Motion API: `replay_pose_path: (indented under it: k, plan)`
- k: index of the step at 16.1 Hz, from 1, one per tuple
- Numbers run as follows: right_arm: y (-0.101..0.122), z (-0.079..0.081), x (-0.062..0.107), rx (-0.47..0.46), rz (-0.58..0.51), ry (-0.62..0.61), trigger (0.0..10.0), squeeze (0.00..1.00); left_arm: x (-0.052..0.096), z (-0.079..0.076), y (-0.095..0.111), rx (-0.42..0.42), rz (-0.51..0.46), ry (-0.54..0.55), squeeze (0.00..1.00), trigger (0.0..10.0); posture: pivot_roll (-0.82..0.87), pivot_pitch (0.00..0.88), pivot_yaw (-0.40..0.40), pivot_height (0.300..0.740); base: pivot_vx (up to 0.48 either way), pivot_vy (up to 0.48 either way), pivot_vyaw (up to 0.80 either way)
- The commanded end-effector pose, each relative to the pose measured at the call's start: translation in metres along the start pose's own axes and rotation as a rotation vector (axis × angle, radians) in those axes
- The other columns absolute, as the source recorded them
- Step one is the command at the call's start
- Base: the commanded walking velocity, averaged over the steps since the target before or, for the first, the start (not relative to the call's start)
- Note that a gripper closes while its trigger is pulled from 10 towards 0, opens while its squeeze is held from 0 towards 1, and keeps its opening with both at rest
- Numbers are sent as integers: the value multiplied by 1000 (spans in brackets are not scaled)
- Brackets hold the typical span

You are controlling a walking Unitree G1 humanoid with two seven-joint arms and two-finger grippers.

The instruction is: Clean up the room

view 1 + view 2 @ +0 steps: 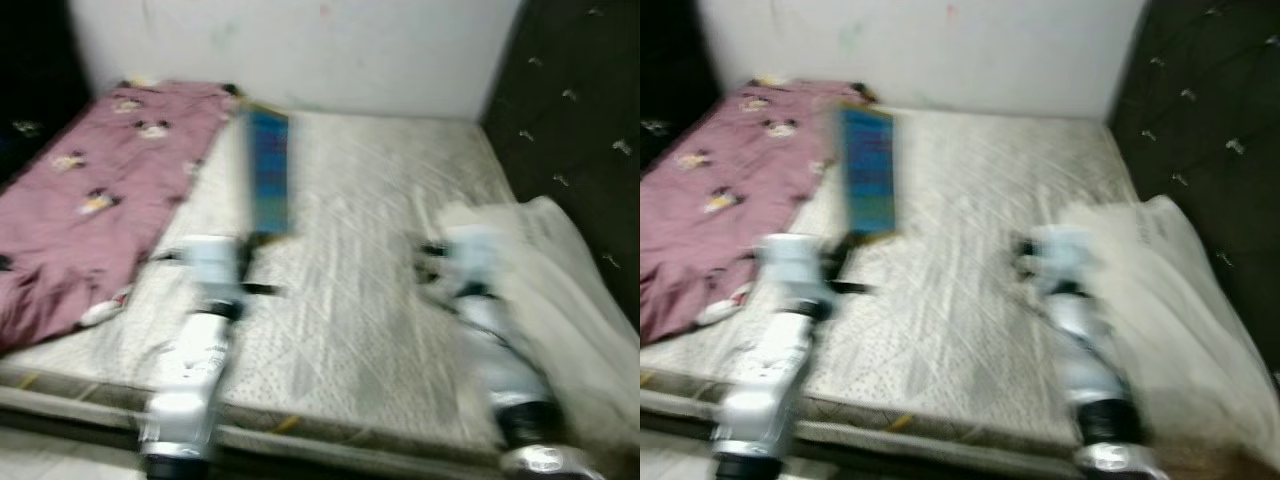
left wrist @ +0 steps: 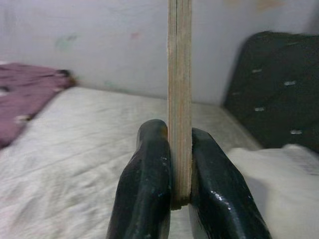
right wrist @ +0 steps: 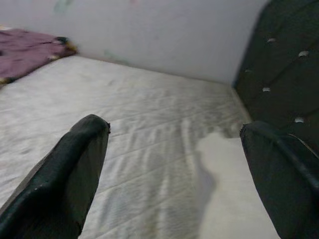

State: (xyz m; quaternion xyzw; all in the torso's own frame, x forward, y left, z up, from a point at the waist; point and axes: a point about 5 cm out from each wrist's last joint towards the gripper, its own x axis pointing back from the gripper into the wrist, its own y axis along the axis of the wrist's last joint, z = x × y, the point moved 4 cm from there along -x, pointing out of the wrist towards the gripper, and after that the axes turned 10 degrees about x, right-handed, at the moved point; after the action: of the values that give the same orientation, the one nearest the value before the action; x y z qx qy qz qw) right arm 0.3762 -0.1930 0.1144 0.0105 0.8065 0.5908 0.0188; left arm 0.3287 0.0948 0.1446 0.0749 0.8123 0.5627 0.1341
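My left hand grips a thin blue-faced board upright over the mattress — my right hand hangs spread wide at lower right.

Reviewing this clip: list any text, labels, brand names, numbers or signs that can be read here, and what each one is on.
None can be read.
Blue board held upright in the left gripper, jaws shut on its edge: colored face, motion-blurred, nothing legible.
White pillow at the mattress's right side: faint dark marks near its top, too blurred to read.
Pink blanket: cartoon figures, no words to make out.
Right gripper: jaws open, no markings.
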Motion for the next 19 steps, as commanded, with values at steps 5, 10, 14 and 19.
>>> replay_pose_path:
  k: [5, 10, 14, 19]
  plan:
    - [13, 16, -7, -14, -43, 40, 10000, 0, -1, 11, 12, -27, -38, 51, 0, 10000, -17, 0, -21, 740, 115, 0, 0]
    - [10, 17, -7, -12, -24, 43, 10000, 0, 0, 15, 11, -17, -30, 73, 0, 10000, -16, 0, -25, 740, 0, 0, -480]
    - [9, 16, -6, -12, -25, 39, 10000, 0, -2, 16, 10, -18, -26, 85, 0, 10000, -19, 0, -24, 740, 0, 0, -800]
    - [8, 16, -6, -13, -23, 36, 10000, 0, 0, 19, 11, -26, -28, 99, 0, 10000, -19, 0, -24, 740, 0, 0, -800]
